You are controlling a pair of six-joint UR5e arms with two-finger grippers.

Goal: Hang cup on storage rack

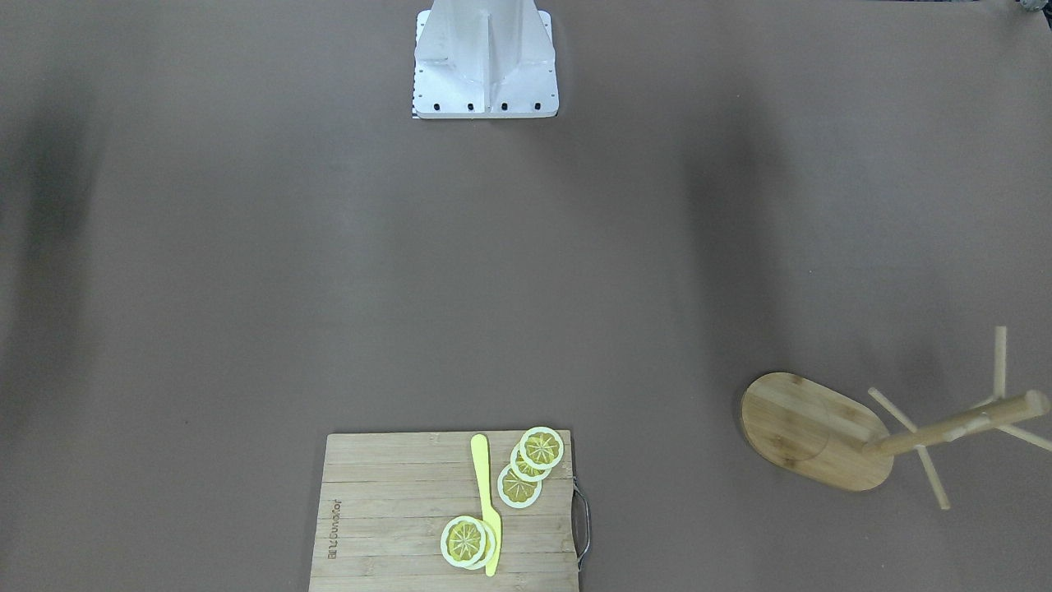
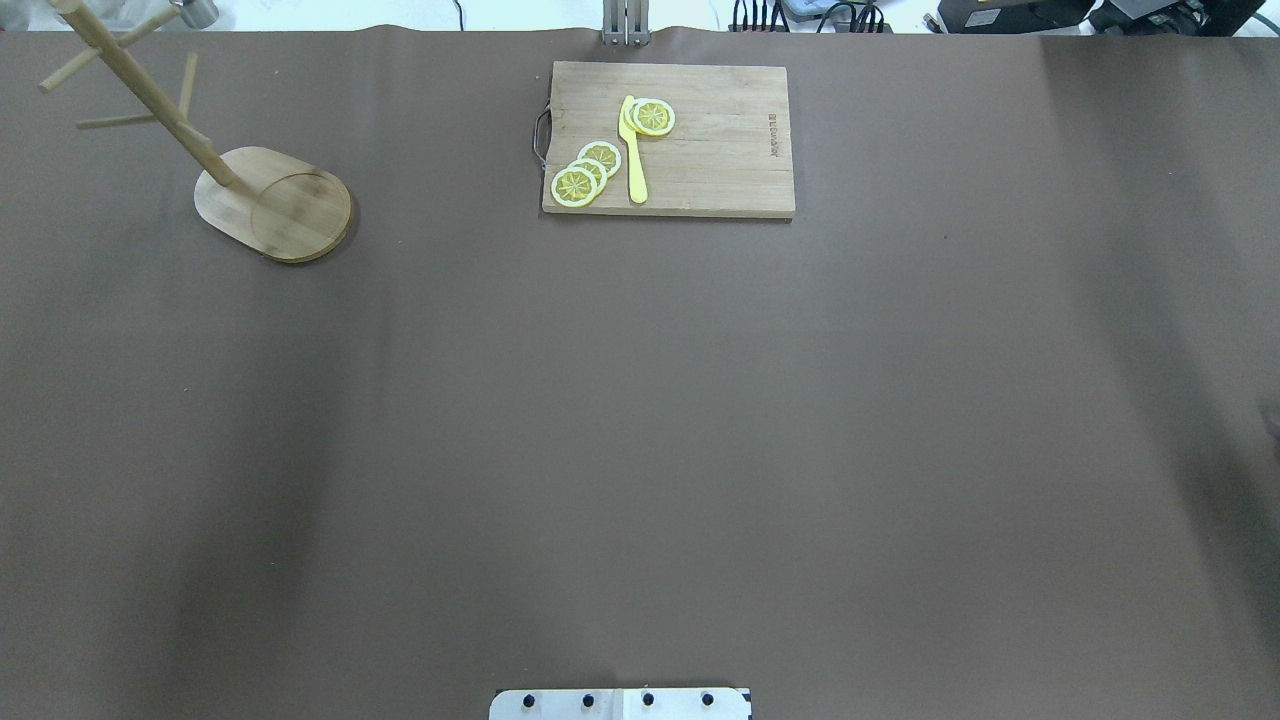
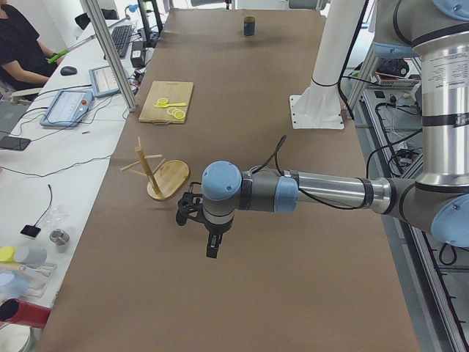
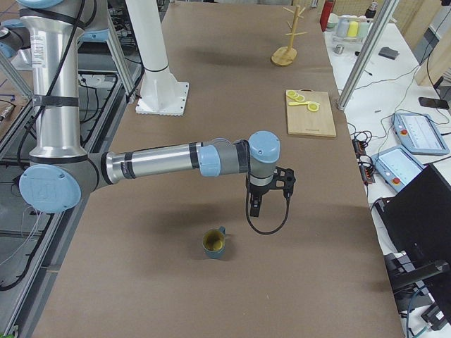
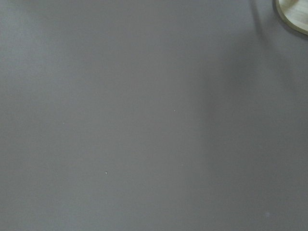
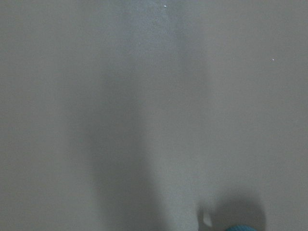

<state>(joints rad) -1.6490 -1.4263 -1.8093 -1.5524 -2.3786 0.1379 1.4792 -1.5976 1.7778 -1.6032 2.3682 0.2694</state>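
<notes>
The cup (image 4: 213,242) stands upright on the brown bench (image 2: 640,450) toward the robot's right end, its yellowish-olive inside facing up, with nothing touching it. The right claw (image 4: 254,213) hangs above the bench near the cup, pointing down and apart from it; only the side view shows it, so I cannot tell whether it is open or closed. The storage rack (image 2: 275,205) stands upright at the opposite end, on the side far from the robot's base, with no mug on its pegs. The left claw (image 3: 212,253) hovers near the rack's base, not touching it, and again I cannot tell its state. A cutting board (image 2: 720,140) lies mid-bench at the far edge, carrying lemon slices (image 2: 587,172) and a yellow knife (image 2: 633,150).
</notes>
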